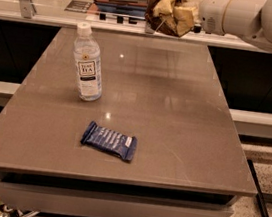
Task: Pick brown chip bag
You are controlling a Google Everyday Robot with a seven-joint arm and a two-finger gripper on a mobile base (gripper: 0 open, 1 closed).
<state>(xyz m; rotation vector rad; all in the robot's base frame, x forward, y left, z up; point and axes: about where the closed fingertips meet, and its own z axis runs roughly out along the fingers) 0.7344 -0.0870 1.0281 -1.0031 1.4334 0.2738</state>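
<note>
end effector (185, 14): clamps 1 brown chip bag (163, 6) above table (185, 117), far edge | 1 bottle (87, 66) | 1 blue bar (109, 141)

cam: 1 view only, no overlap | pos: raised, past near edge of table (176, 111) | dir: tilted down, facing far edge | range: mid, whole top in frame | hand (181, 17) top centre-right, above far edge, clamped on brown chip bag (163, 6)
</note>
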